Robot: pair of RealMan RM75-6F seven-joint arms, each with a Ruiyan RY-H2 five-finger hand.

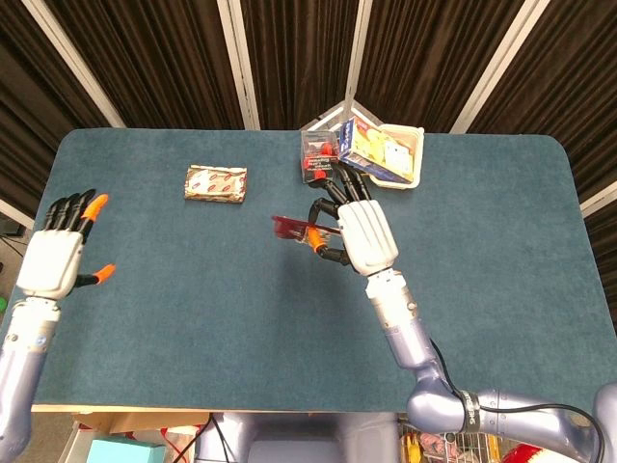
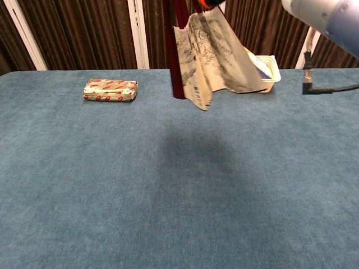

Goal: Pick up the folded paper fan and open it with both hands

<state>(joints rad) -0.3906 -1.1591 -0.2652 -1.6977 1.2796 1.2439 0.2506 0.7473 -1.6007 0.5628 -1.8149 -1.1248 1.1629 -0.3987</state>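
Head view: the right hand (image 1: 364, 234) is raised above the middle of the blue table (image 1: 193, 309), its dark fingers (image 1: 328, 207) curled around the paper fan (image 1: 289, 228), whose dark red ribs project toward the robot's left. The left hand (image 1: 56, 260) is lifted at the table's left edge, holding nothing, palm down with its orange-tipped fingers (image 1: 93, 204) spread apart. At the far side of the table lie a flat wrapped packet (image 1: 216, 183), a clear box with red contents (image 1: 318, 154) and a white tray (image 1: 410, 159) holding a tilted yellow-and-blue carton (image 1: 371, 149).

Chest view: the fan hangs in the air, well clear of the table, partly unfolded; its red ribs (image 2: 176, 50) run almost vertically and its printed paper leaf (image 2: 210, 53) fans out to the right. The hand gripping it is cut off by the upper edge of the picture.
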